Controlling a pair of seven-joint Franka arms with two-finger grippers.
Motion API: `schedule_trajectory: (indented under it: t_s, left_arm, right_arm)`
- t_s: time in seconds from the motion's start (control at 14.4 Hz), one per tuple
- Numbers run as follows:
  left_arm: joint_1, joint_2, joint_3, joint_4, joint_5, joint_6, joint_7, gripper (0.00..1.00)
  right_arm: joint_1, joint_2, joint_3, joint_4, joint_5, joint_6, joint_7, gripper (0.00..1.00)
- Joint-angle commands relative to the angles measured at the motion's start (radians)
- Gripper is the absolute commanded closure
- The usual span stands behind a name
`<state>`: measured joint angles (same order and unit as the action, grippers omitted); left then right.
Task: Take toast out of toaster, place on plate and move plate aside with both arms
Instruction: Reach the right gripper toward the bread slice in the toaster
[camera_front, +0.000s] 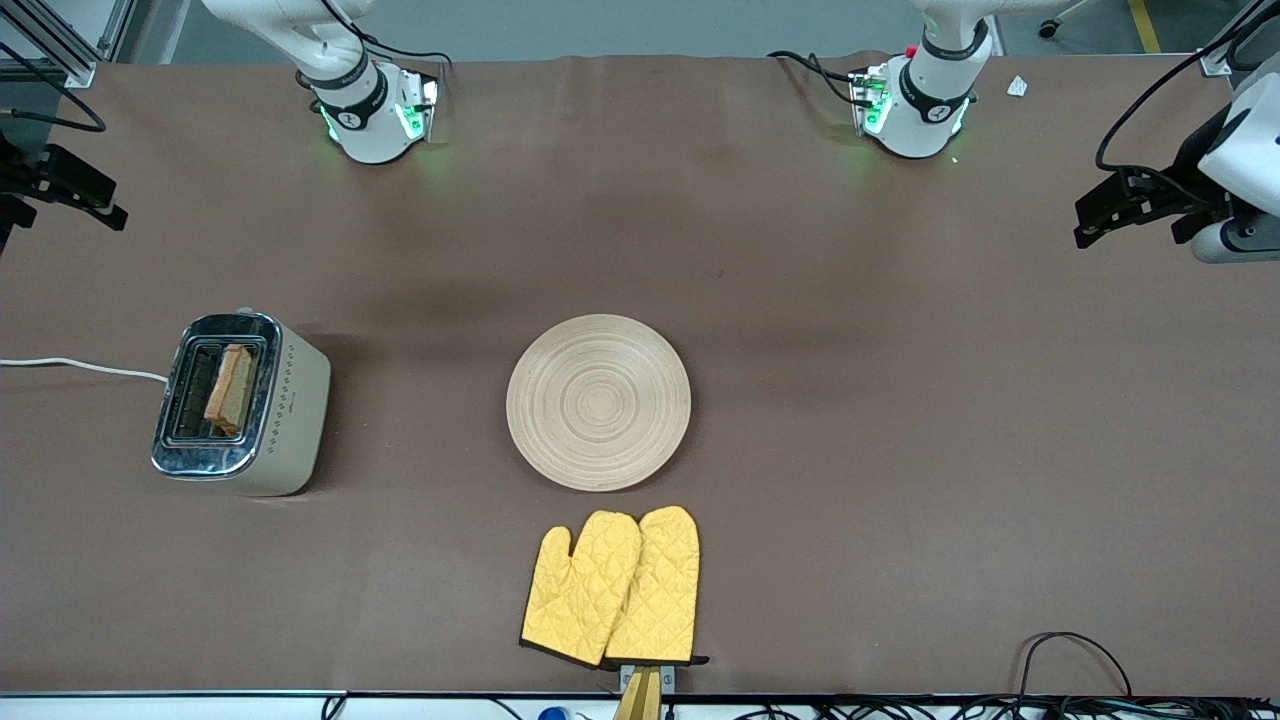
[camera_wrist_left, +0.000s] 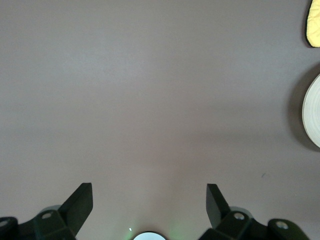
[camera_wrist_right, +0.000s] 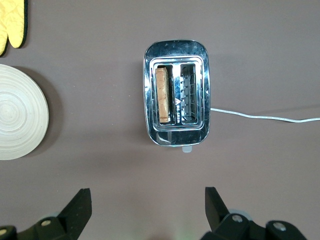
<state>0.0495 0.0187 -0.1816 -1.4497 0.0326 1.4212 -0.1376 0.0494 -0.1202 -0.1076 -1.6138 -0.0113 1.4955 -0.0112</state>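
Note:
The toast (camera_front: 230, 388) stands upright in one slot of a cream and chrome toaster (camera_front: 295, 400) toward the right arm's end of the table. It also shows in the right wrist view (camera_wrist_right: 163, 96). The round beige wooden plate (camera_front: 598, 402) lies bare at mid-table; its edge shows in both wrist views (camera_wrist_right: 20, 119) (camera_wrist_left: 314, 117). My right gripper (camera_front: 105, 205) (camera_wrist_right: 147, 197) is open and empty, high above the table near the toaster's end. My left gripper (camera_front: 1092, 222) (camera_wrist_left: 149, 192) is open and empty, high over bare table at the left arm's end.
Two yellow quilted oven mitts (camera_front: 615, 588) lie side by side, nearer to the front camera than the plate. The toaster's white cord (camera_front: 80, 365) runs off the table's end. The table is covered in brown cloth (camera_front: 900, 400). Cables lie along the front edge.

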Motion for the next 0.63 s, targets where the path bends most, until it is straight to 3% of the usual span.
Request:
schedule_trajectory:
  t_s: [0.0,0.56]
  left_arm:
    - [0.0,-0.008,-0.006,0.009,0.01,-0.019,0.019,0.0]
    - [-0.01,0.02,-0.002,0.035,0.007,-0.007,0.076,0.0]
  right_arm:
    - [-0.013,0.007,0.008,0.009,0.025,0.005,-0.003,0.0]
    - [-0.01,0.071,0.008,-0.008,0.02,0.021,-0.004,0.0]
